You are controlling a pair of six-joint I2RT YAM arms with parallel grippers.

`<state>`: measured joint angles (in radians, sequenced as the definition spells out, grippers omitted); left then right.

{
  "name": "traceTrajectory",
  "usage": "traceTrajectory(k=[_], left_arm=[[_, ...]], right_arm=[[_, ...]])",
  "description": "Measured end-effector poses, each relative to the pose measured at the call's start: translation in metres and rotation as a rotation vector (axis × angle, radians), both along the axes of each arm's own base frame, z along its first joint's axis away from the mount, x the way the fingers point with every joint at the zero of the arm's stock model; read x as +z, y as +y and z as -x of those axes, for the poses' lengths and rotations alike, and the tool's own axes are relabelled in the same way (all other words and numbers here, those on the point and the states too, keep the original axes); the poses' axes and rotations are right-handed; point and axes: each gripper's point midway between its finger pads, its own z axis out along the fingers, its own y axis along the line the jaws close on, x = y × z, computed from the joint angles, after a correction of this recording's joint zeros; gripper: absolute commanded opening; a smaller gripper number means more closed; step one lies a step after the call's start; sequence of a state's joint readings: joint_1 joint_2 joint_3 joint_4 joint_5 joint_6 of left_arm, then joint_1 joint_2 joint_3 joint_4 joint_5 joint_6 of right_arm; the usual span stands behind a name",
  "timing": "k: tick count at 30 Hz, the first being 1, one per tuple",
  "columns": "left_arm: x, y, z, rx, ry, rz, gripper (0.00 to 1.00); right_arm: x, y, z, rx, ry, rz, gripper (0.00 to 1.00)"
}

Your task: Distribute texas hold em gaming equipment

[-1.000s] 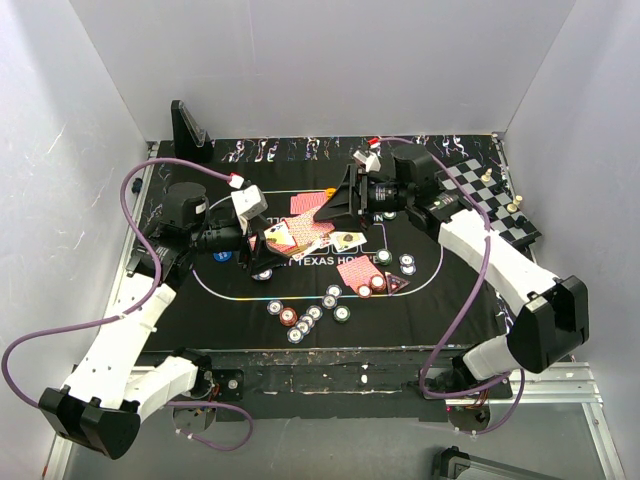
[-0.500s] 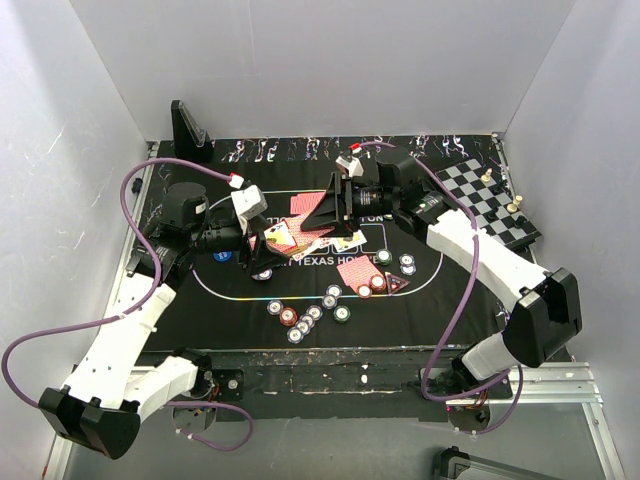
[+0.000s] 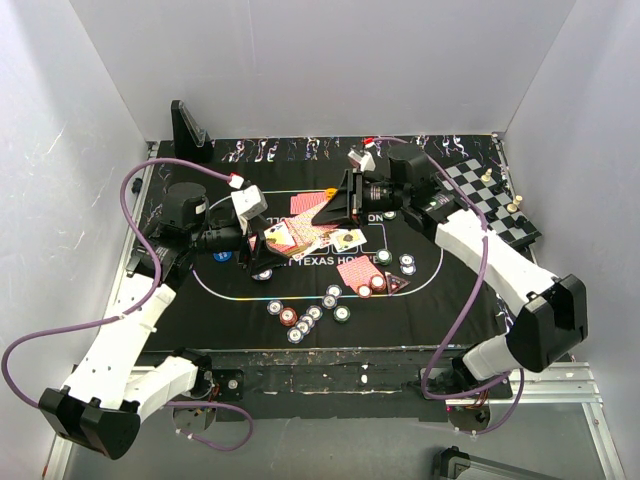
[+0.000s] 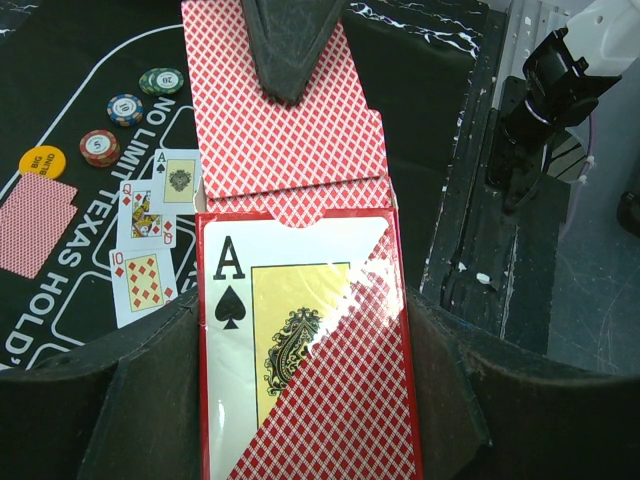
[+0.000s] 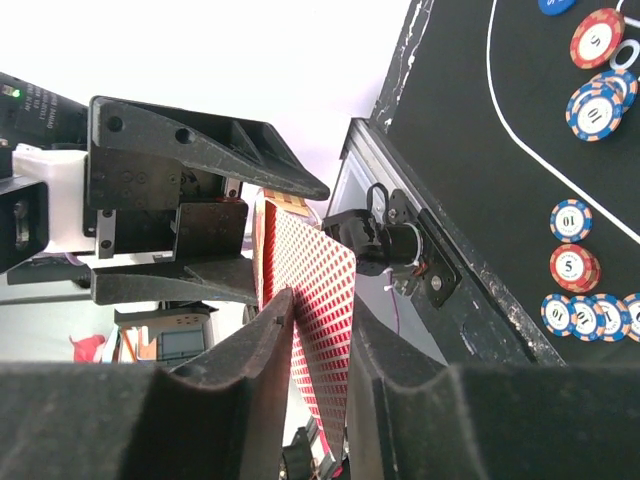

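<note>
My left gripper (image 4: 300,360) is shut on a red card box (image 4: 300,330) with an ace of spades on its face, held above the mat (image 3: 285,238). A red-backed playing card (image 4: 285,130) sticks out of the box's open top. My right gripper (image 5: 320,330) is closing on that card (image 5: 318,290), one dark finger (image 4: 290,45) lying on its back. In the top view the right gripper (image 3: 320,218) meets the left gripper (image 3: 262,240) at mid-mat. Three face-up cards (image 4: 148,240), a yellow button (image 4: 42,161) and a face-down card (image 4: 35,222) lie on the mat below.
Poker chips (image 3: 310,315) cluster near the mat's front; others (image 3: 395,262) lie beside a face-down card (image 3: 357,272) and a dark triangular marker (image 3: 398,285). A blue chip (image 3: 222,255) sits left. A chessboard (image 3: 490,195) stands at the back right, a black stand (image 3: 188,128) at the back left.
The right gripper reached in to the box's top and is closing its jaws on the protruding card. The left gripper held the box still.
</note>
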<state>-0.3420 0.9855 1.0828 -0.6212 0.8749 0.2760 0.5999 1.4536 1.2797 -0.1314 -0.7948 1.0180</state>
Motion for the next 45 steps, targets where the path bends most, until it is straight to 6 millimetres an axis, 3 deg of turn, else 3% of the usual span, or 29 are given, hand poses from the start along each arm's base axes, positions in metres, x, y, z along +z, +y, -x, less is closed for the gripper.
traceTrajectory(k=[15, 21, 27, 32, 38, 42, 45], left_arm=[[0.001, 0.000, 0.001, 0.000, -0.005, 0.002, 0.00], [0.003, 0.001, 0.002, -0.001, -0.012, 0.005, 0.00], [0.005, 0.001, 0.004, -0.001, -0.020, 0.007, 0.00], [0.006, 0.002, 0.005, -0.001, -0.025, 0.009, 0.00], [0.007, 0.002, 0.006, -0.001, -0.027, 0.010, 0.00], [0.007, 0.002, 0.007, -0.001, -0.027, 0.009, 0.00], [0.007, 0.002, 0.007, -0.001, -0.027, 0.010, 0.00]], right_arm=[[0.012, -0.021, -0.009, -0.058, -0.024, -0.016, 0.02], [0.012, -0.038, -0.025, -0.112, -0.019, -0.018, 0.01], [-0.010, -0.058, -0.045, -0.184, 0.022, 0.001, 0.01], [-0.052, -0.064, -0.072, -0.236, 0.077, 0.065, 0.01], [-0.151, -0.059, -0.106, -0.266, 0.215, 0.218, 0.01], [-0.216, -0.054, -0.113, -0.259, 0.321, 0.316, 0.01], [-0.234, -0.045, -0.112, -0.235, 0.332, 0.353, 0.01]])
